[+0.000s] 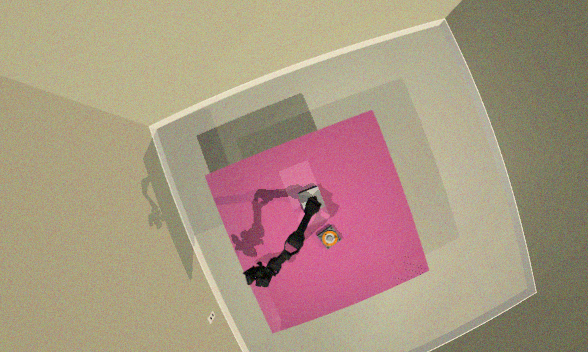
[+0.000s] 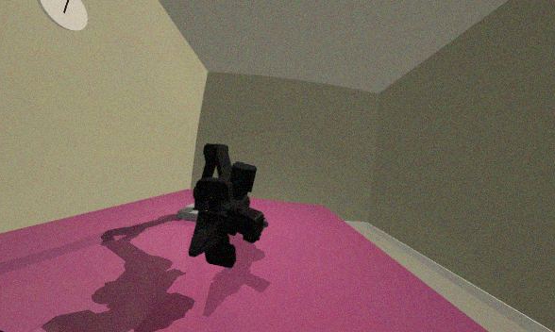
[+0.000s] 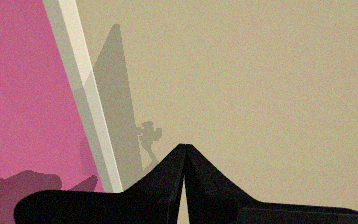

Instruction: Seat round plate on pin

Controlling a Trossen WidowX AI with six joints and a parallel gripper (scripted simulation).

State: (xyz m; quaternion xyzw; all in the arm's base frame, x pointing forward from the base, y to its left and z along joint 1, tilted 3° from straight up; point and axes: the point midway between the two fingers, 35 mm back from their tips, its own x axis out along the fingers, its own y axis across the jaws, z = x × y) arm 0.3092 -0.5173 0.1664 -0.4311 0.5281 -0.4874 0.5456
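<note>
From where I am standing, the black arm [image 1: 296,240] is stretching out over the pink table [image 1: 372,200], reaching from its mount, a small grey block [image 1: 316,192] near the middle of the surface, toward the table's lower-left edge as seen from above. Its far end is sitting near that edge; from above I cannot tell whether it is touching it. The tool [image 3: 185,147] is pointing away from the table, toward the beige wall, and its two dark fingers are pressing together at the tips, with nothing between them.

The round plate [image 1: 329,238], orange with a pale centre, is sitting on its square grey base [image 1: 336,231] just beside the arm's forearm and apart from it, a short way from the grey block. It is too small from above for me to make out the tab, the hole or the pin. In the exterior view the arm's bulk [image 2: 224,207] is blocking the plate entirely, and only a sliver of grey is showing behind it.
</note>
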